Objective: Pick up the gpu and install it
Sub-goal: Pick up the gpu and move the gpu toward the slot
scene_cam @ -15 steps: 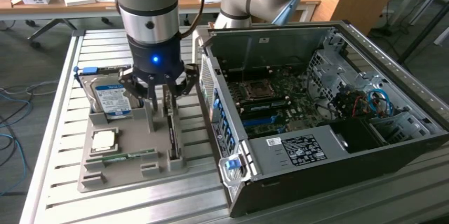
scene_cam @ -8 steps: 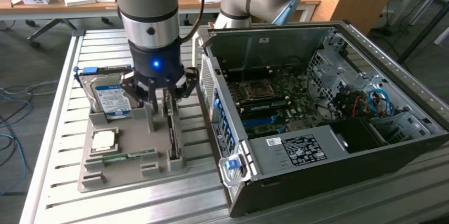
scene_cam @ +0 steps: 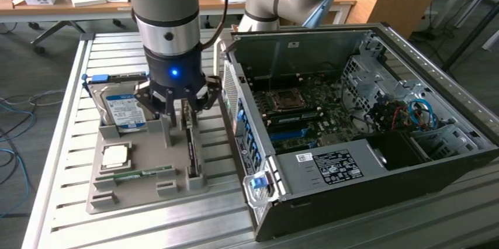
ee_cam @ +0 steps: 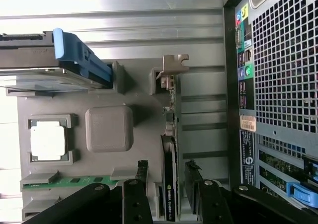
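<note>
**Gripper.** The gripper (scene_cam: 181, 109) hangs directly over the grey holder (scene_cam: 140, 195), above the holder's edge that faces the computer case (scene_cam: 328, 202). A blue light shows on the arm just above the gripper.

**Fingers.** They are partly open and hold nothing. In the wrist view the two black fingers (ee_cam: 141, 172) stand one on each side of the gpu (ee_cam: 170, 194), straddling it. A narrow strip of grey holder shows between each finger and the card, so no contact is noted.

**Gpu.** It stands on its edge, upright, in a long slot of the holder, along the holder's case-side edge. It sits down in that slot and is not raised. Its silver bracket (ee_cam: 174, 65) is at the end of the slot toward the holder's hard-drive end. The card's dark upper edge between the fingers carries pale lettering.

**Other contents of the holder.**
- A hard drive (scene_cam: 121, 109) with a blue label stands upright at one end of the holder, with a blue plastic rail along its top.
- A square silver processor chip (scene_cam: 115, 155) lies flat in a pocket near the holder's middle.
- A green memory stick (scene_cam: 144, 174) lies in a narrow channel just beside the chip.
- All three are apart from the fingers.

**Surroundings.** The case stands just beside the holder with its side open and its motherboard exposed. Holder and case rest on the same slatted metal table (scene_cam: 117, 228).
</note>
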Action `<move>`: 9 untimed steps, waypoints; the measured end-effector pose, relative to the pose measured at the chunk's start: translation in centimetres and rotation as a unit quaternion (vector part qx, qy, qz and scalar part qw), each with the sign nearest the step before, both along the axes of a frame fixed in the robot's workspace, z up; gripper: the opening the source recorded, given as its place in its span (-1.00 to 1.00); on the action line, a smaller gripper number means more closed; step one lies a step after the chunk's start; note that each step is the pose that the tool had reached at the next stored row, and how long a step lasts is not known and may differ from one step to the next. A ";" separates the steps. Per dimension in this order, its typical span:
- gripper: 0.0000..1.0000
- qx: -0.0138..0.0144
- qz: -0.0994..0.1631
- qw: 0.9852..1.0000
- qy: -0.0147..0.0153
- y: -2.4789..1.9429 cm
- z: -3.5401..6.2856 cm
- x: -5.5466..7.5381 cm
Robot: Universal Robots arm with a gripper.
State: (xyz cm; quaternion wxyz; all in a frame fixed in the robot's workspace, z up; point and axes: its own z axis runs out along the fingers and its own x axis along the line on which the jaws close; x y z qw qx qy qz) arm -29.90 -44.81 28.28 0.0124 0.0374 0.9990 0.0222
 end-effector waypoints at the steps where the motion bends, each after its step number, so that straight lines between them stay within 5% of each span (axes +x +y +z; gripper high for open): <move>1: -0.15 0.000 0.000 1.000 0.000 -0.06 0.00 0.1; 9: -0.15 0.000 0.000 1.000 0.001 -0.23 -0.35 0.5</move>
